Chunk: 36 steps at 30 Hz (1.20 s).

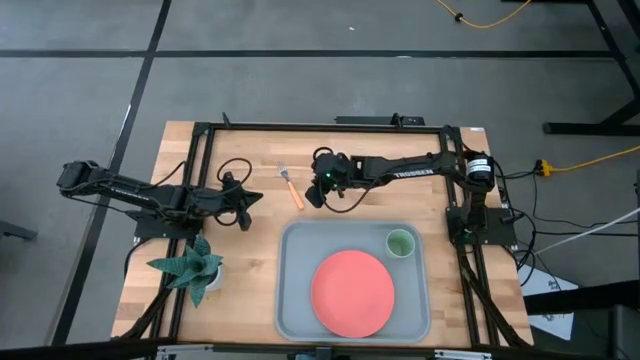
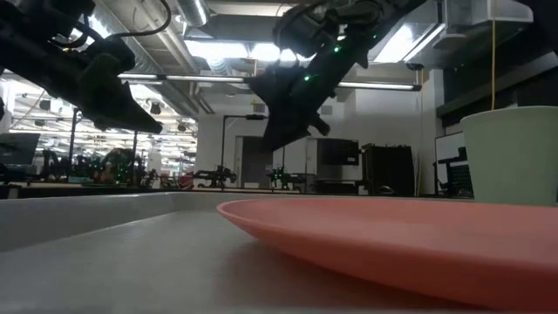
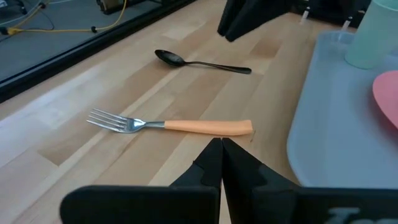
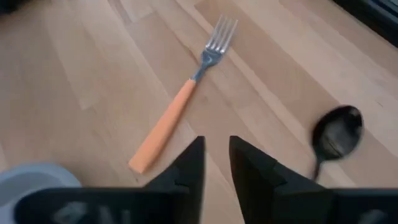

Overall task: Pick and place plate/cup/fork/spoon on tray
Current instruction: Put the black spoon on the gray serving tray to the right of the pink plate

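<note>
Right gripper over the cutlery, plate and cup already on the tray

The right gripper (image 1: 318,193), jaws a little apart and holding nothing, hangs in the upper middle of the frame beside the orange-handled fork with silver tines (image 1: 291,187) and near the slim black spoon (image 3: 200,63), probably to pick one. The round pink-red plate (image 1: 351,293) and small light-green cup (image 1: 400,243) lie in the grey-blue rectangular tray (image 1: 293,300), lower right. The left gripper (image 1: 243,203) waits closed at the left.

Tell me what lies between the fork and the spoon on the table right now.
Only bare wood: in the left wrist view, the fork and spoon lie apart with nothing between them.
</note>
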Each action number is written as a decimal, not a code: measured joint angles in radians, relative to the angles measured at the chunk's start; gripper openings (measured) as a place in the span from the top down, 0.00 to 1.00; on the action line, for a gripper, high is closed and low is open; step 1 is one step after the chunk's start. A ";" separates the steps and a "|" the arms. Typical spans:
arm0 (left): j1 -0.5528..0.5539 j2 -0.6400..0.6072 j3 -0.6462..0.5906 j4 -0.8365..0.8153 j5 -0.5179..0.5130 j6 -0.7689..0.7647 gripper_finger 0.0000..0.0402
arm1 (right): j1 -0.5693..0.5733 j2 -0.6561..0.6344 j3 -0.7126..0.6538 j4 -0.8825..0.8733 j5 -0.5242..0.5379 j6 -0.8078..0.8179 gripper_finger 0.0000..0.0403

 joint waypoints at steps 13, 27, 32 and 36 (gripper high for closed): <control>0.000 0.000 0.000 0.001 0.000 0.000 1.00 | -0.064 0.002 0.000 -0.053 -0.022 0.042 0.66; 0.000 0.000 0.000 -0.001 0.000 0.000 1.00 | -0.172 0.129 0.079 -0.192 -0.102 0.156 0.66; 0.000 0.000 0.000 0.001 -0.002 0.000 1.00 | -0.165 0.201 0.209 -0.362 -0.046 0.130 0.66; 0.000 0.000 0.000 -0.001 -0.002 0.000 1.00 | -0.149 0.240 0.269 -0.455 0.031 0.130 0.66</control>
